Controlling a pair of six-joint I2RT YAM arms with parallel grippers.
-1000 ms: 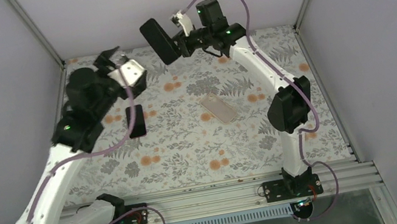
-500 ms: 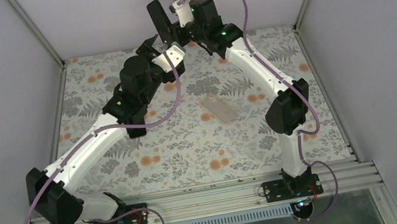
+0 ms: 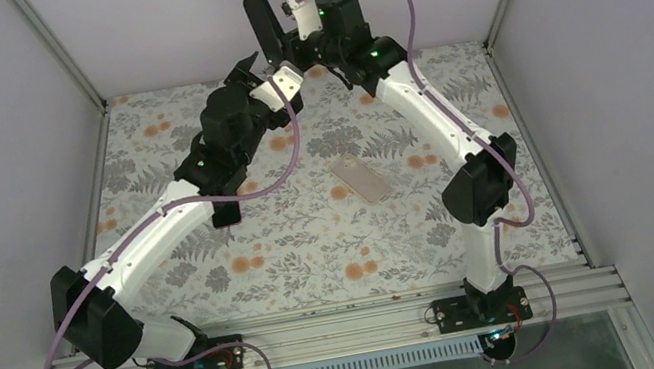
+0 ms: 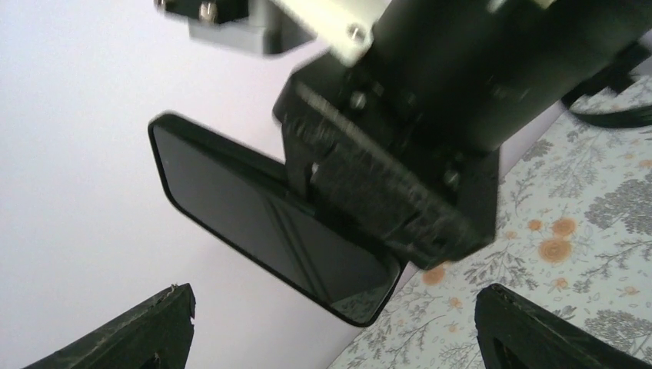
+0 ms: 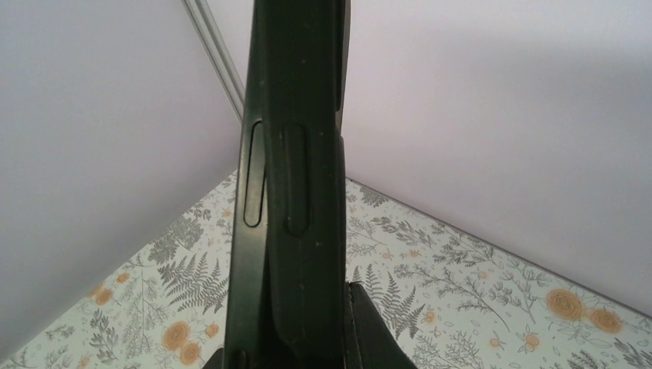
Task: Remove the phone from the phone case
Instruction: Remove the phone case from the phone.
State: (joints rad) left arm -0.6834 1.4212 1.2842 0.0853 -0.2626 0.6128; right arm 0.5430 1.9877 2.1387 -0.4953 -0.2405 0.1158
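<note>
1. Right claw point(image 3: 280, 38) is clamped on the phone case point(image 5: 296, 192), holding it edge-up in the air at top centre of the overhead view, near the back wall.
2. Phone point(image 4: 261, 223) still sits in the case; the rim frames the screen wherever it shows.
3. Left claw point(image 3: 255, 67) is spread wide and empty, just beside the phone, not touching.
4. Judged done: lift and present. Left: second grip, peel, separate.
5. A pale slab point(image 3: 363, 179) lies on the worktop point(image 3: 314, 248); can't tell what it is.

Room beside phone point(image 4: 254, 223) — right pincer point(image 4: 361, 207) and back wall point(image 4: 77, 154) close
</note>
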